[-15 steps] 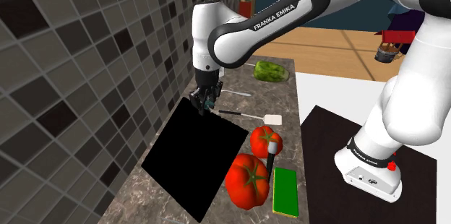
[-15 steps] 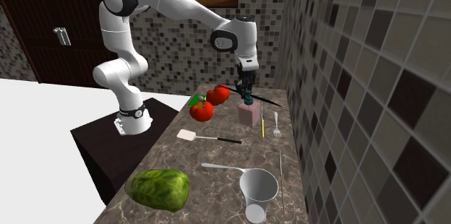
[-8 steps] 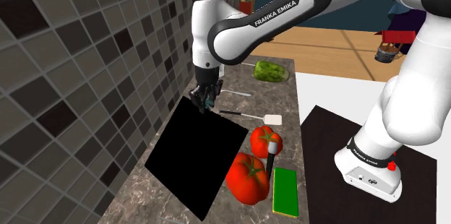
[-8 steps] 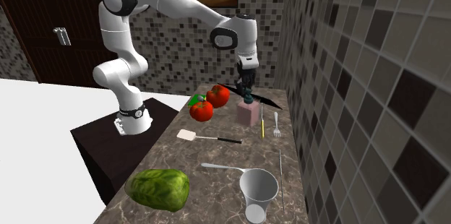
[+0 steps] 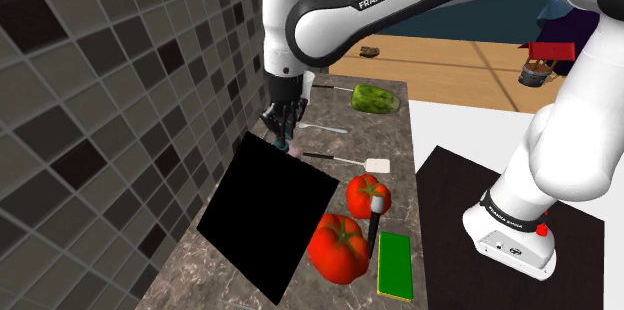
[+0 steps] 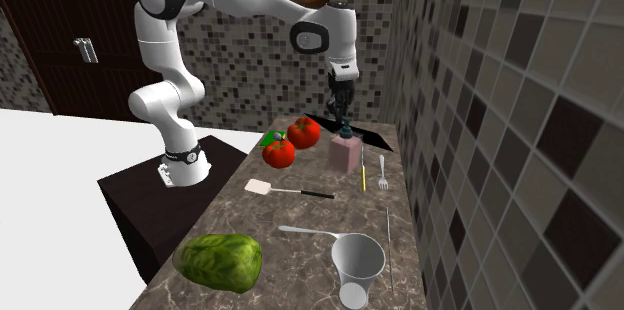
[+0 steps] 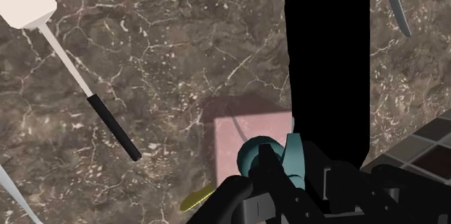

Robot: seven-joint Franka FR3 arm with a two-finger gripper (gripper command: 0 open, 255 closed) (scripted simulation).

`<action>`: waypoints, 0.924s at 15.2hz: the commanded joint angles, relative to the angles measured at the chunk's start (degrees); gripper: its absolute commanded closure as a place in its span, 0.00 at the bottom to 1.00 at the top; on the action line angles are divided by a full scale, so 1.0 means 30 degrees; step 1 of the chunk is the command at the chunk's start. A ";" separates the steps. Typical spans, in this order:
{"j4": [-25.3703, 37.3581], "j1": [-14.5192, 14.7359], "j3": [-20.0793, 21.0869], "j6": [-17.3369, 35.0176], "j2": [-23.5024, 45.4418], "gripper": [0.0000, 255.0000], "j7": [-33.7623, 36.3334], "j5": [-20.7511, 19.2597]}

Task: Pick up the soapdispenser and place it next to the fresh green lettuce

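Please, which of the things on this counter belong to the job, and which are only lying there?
Belong to the job:
soap dispenser, pink with a teal pump, clasped by the gripper
lettuce

Only lying there:
tomatoes
spatula
fork
grey cup

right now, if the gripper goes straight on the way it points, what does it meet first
The soap dispenser: its teal pump sits directly ahead of the gripper, pink body beneath. The gap is hard to judge.

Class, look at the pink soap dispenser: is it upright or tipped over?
Upright. The soap dispenser stands vertical, pink body below and teal pump on top, directly under the gripper.
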 commanded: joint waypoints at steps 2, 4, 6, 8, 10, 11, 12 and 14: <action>0.0530 -0.0013 0.0001 -0.0698 -0.0182 1.00 0.0070 0.0024; 0.0902 -0.0028 -0.0004 -0.1187 -0.0308 1.00 0.0110 0.0041; 0.1292 -0.0042 -0.0010 -0.1677 -0.0417 1.00 0.0155 0.0054; 0.1700 -0.0054 -0.0016 -0.2170 -0.0509 1.00 0.0203 0.0062; 0.2126 -0.0065 -0.0022 -0.2665 -0.0584 1.00 0.0256 0.0064; 0.2346 -0.0069 -0.0024 -0.2913 -0.0615 1.00 0.0284 0.0064; 0.2571 -0.0074 -0.0027 -0.3162 -0.0642 1.00 0.0313 0.0062; 0.3036 -0.0081 -0.0032 -0.3661 -0.0683 1.00 0.0374 0.0054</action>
